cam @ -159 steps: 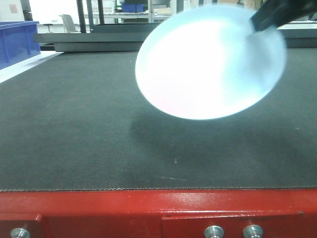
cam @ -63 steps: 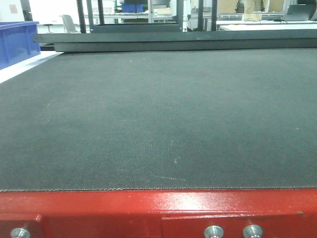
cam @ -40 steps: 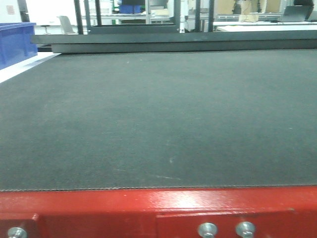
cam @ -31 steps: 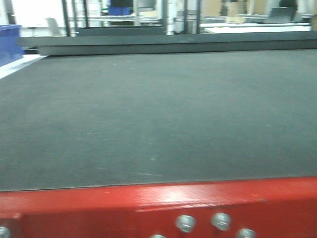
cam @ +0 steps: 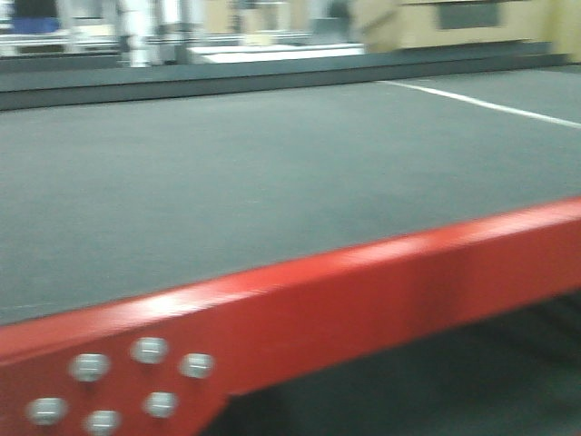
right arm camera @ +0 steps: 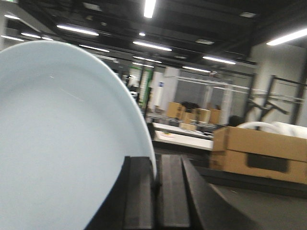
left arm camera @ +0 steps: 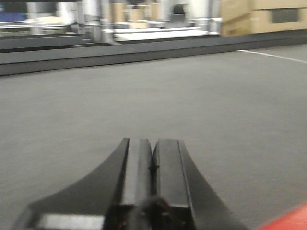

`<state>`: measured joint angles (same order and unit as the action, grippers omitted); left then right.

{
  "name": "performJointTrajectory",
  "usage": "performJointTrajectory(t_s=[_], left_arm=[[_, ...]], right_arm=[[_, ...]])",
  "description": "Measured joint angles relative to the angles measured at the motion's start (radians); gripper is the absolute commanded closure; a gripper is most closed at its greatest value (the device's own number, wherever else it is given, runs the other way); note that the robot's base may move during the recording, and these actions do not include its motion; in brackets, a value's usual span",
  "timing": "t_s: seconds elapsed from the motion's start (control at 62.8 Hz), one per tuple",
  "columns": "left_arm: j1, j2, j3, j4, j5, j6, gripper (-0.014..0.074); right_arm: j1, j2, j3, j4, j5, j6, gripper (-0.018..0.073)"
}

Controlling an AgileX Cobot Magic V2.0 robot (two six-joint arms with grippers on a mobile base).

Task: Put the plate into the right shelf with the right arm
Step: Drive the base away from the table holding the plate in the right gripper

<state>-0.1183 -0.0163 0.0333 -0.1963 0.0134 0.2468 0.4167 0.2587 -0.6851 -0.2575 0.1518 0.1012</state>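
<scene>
Front view: blurred throughout. Saw red-framed bench [cam: 381, 291] slanting across the pic, w/ dark mat [cam: 227, 182] on top. Picked out a cluster of bolts [cam: 150, 350] at lower-left end of the red rail. Made out a white line [cam: 490, 104] on far-right side of mat and cardboard boxes [cam: 454, 23] in bg, top right.

Left wrist view: saw left end effector [left arm camera: 152, 146] low over the mat, fingers [left arm camera: 139, 163] pressed together w/ nothing btwn them. Noted a sliver of red bench edge at bottom-right corner and the boxes far off, top right.

Right wrist view: saw right end effector [right arm camera: 156, 165] clamped on rim of the plate [right arm camera: 57, 134]. Found plate held on edge, rising up and to the left from the grip, filling left half of the pic, w/ pale blue-white face toward cam. Showed against ceiling lights [right arm camera: 152, 46] and hall bg, more boxes to the right. Couldn't tell what lay under the plate.
</scene>
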Motion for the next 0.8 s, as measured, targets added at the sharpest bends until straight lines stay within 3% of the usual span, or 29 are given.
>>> performJointTrajectory(t_s=[0.796], left_arm=[[0.0,0.0,0.0,0.0,0.0,0.0,0.0643]], right_arm=[[0.0,0.0,0.0,0.0,0.0,0.0,0.0505]])
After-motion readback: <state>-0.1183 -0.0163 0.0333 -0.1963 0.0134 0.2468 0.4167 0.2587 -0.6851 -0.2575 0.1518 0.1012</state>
